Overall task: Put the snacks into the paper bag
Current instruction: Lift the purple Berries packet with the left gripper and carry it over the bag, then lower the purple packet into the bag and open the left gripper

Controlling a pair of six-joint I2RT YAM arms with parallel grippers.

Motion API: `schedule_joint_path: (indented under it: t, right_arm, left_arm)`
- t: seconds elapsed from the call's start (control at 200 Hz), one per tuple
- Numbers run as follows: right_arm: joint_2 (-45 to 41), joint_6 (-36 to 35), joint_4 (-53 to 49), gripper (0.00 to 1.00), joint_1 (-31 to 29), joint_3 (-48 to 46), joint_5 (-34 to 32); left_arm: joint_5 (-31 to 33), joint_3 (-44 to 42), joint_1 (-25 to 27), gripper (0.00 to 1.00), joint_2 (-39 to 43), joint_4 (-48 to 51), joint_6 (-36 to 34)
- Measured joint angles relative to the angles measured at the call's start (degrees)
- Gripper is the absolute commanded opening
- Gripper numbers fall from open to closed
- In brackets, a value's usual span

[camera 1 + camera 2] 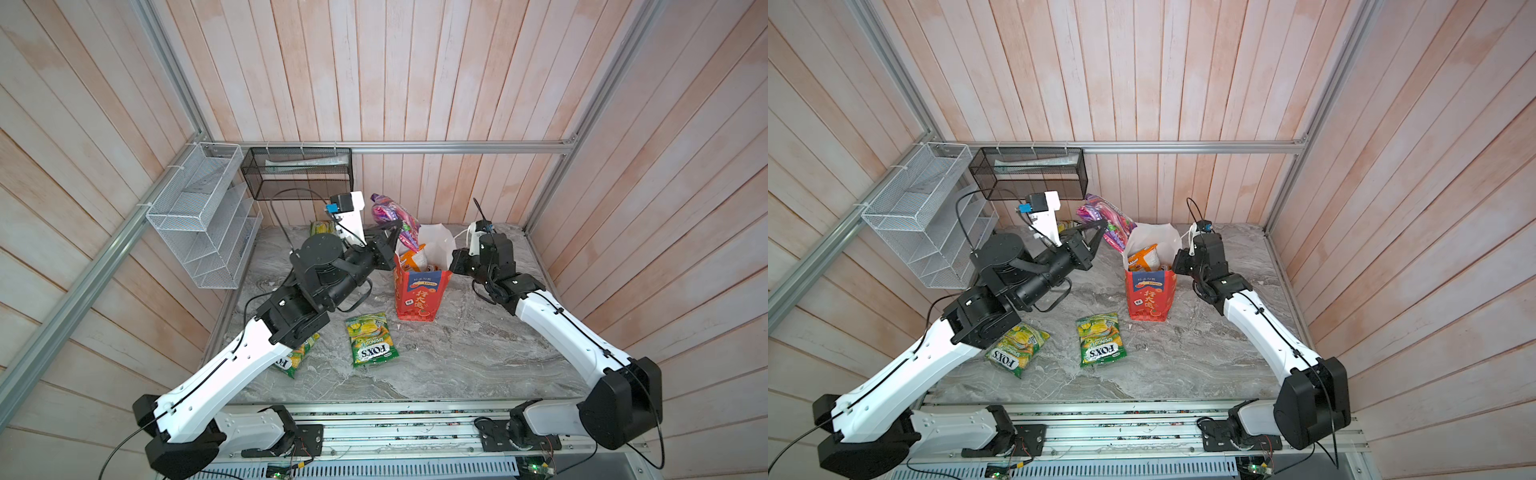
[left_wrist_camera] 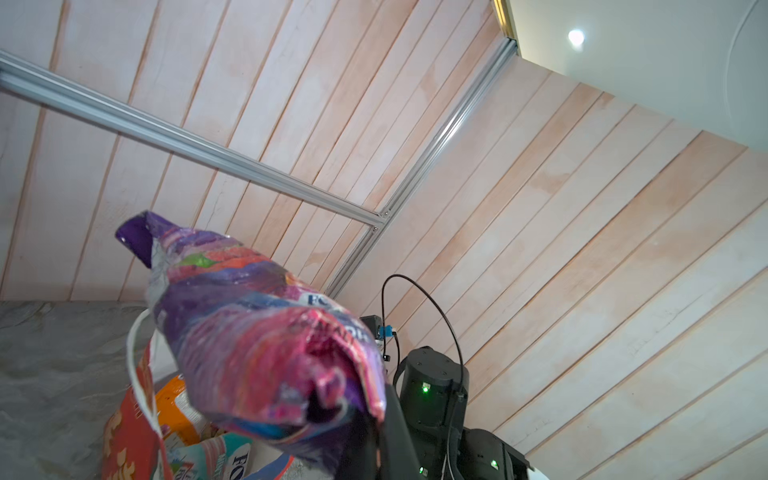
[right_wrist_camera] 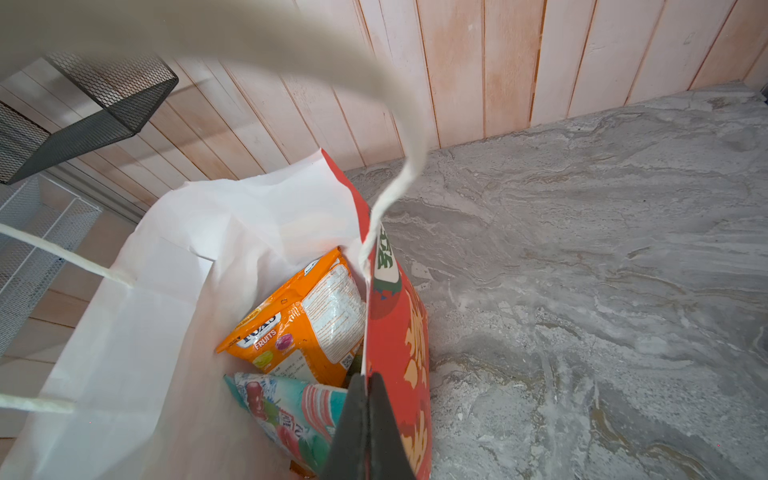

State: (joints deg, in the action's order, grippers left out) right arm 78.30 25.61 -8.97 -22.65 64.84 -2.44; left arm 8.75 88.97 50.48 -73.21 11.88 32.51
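The left gripper [image 1: 397, 226] clamps one purple packet [image 1: 388, 210] tilted over the mouth of the paper bag [image 1: 419, 299], whose rim the right gripper [image 3: 366, 388] pinches, one orange packet [image 3: 307, 316] and one teal packet [image 3: 291, 411] inside, while three green-yellow packets [image 1: 371, 338] [image 1: 297, 357] [image 1: 322, 227] lie on the table [image 1: 478, 353] (two before the bag, one by the back wall).

Two arms, left arm [image 1: 216, 374] and right arm [image 1: 569, 332]: white moulded shells dotted with small holes, black round joints [image 1: 320, 253], black shoulder housings. Thin black cable [image 1: 559, 311] clipped along each shell, loose loop near the wrist. White camera bracket [image 1: 352, 210] with blue plug. Black tapered fingers on left gripper [image 1: 1101, 226] and right gripper [image 3: 368, 380]. Green lamps [image 2: 424, 388] on joint housings.
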Motion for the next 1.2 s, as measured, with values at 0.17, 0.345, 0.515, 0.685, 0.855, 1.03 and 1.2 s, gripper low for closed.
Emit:
schedule_joint_path:
  t: [0.17, 0.345, 0.515, 0.685, 0.855, 1.03, 1.2]
  right_arm:
    - [0.0, -0.13, 0.0, 0.0, 0.0, 0.0, 0.04]
    - [0.0, -0.2, 0.0, 0.0, 0.04, 0.0, 0.2]
    - [0.0, -0.2, 0.02, 0.0, 0.09, 0.0, 0.26]
    - [0.0, -0.22, 0.02, 0.0, 0.09, -0.02, 0.39]
    - [0.0, -0.24, 0.02, 0.0, 0.09, -0.02, 0.42]
    - [0.0, -0.35, 0.02, 0.0, 0.09, -0.02, 0.42]
    - [0.0, -0.35, 0.02, 0.0, 0.09, -0.02, 0.39]
  left_arm:
    - [-0.72, 9.14, 0.63, 0.0, -9.94, 7.06, -4.28]
    - [-1.22, 18.49, 0.61, 0.0, -19.52, 17.18, -7.72]
    - [-1.51, 28.92, 0.57, 0.0, -27.41, 27.08, -10.54]
    - [-1.95, 41.38, 0.39, 0.0, -35.08, 36.7, -12.48]
    - [-5.27, 45.97, -2.05, 0.0, -38.62, 42.45, -13.0]
    - [-8.52, 46.49, -6.01, 0.0, -39.89, 46.47, -13.14]
    - [-10.25, 47.3, -6.36, 0.0, -40.74, 49.27, -14.03]
